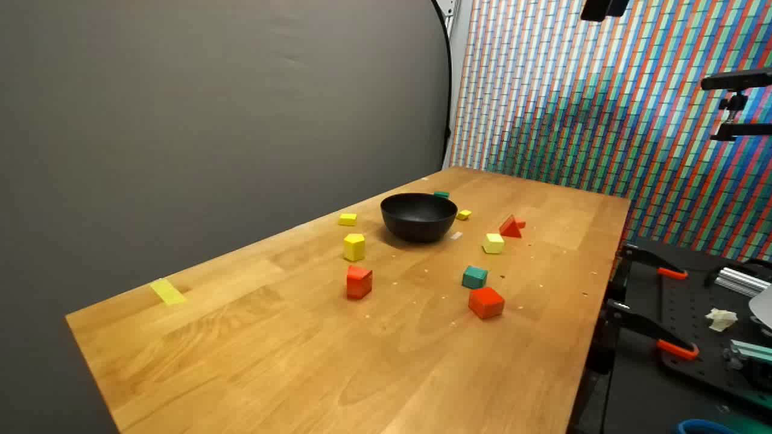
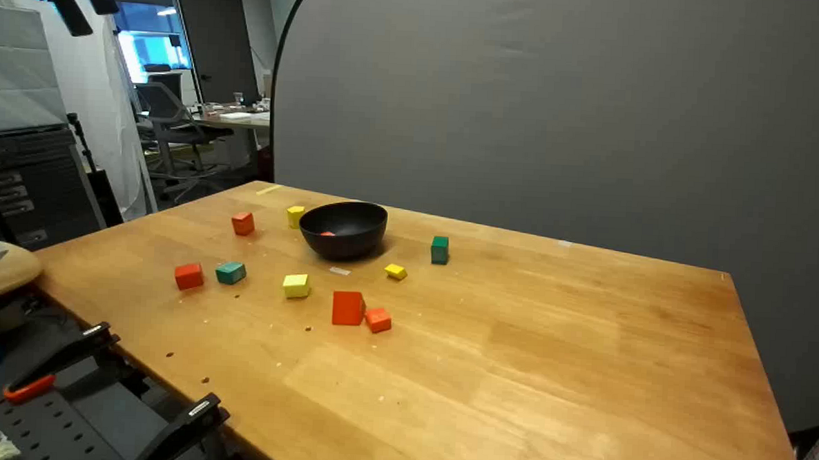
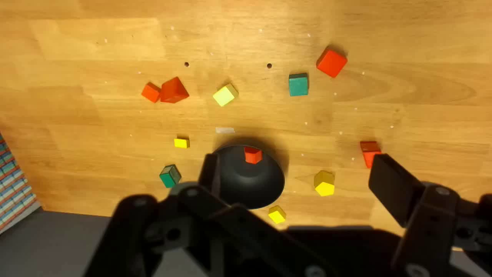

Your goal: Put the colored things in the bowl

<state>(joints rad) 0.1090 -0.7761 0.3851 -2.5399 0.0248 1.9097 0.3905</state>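
Note:
The black bowl (image 1: 416, 228) stands upright on the wooden table, with a small red block (image 3: 253, 156) inside it. Around it lie several colored things: a yellow pentagonal block (image 3: 324, 184), a yellow block (image 3: 276, 214), a small yellow piece (image 2: 395, 271), a dark green block (image 2: 440, 251), a pale yellow block (image 1: 493, 243), a red pyramid-like piece (image 3: 174, 90) touching a small orange-red block (image 2: 378, 320), a teal block (image 1: 474, 277) and a red cube (image 1: 486, 302). Another red block (image 1: 359, 282) is partly covered by a finger in the wrist view. My gripper (image 3: 296, 169) hangs above, open, holding nothing.
A flat yellow tape strip (image 1: 167, 292) is stuck near the table's far edge. Clamps with orange tips (image 1: 654, 263) grip the edge beside a black perforated plate (image 2: 62, 426). A grey backdrop (image 2: 560, 112) rises behind the table.

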